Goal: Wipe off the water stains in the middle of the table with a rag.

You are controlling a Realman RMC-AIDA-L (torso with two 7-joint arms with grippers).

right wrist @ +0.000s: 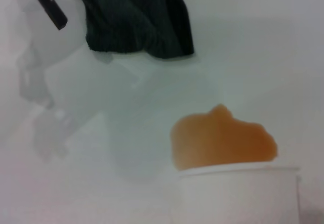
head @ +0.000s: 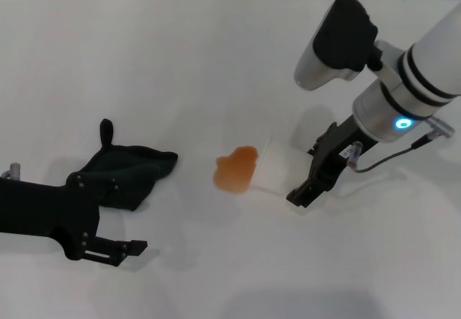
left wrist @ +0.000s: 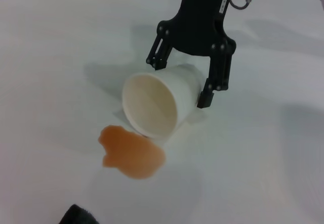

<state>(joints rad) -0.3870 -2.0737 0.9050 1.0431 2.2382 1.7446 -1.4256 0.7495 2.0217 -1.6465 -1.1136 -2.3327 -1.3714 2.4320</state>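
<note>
The water stain (head: 235, 169) is an orange-brown blotch in the middle of the white table (head: 216, 60). It also shows in the left wrist view (left wrist: 132, 154) and the right wrist view (right wrist: 223, 143). The black rag (head: 133, 171) lies crumpled to the stain's left and also shows in the right wrist view (right wrist: 136, 21). My left gripper (head: 119, 214) is open at the rag's near edge, one finger (head: 115, 250) over bare table. My right gripper (head: 308, 186) is open and straddles the closed end of a tipped white cup (head: 277, 172).
The white cup (left wrist: 154, 105) lies on its side with its mouth at the stain's edge, the right gripper (left wrist: 178, 80) over it. A rag corner (left wrist: 76, 216) shows in the left wrist view. The table's back edge runs along the far wall.
</note>
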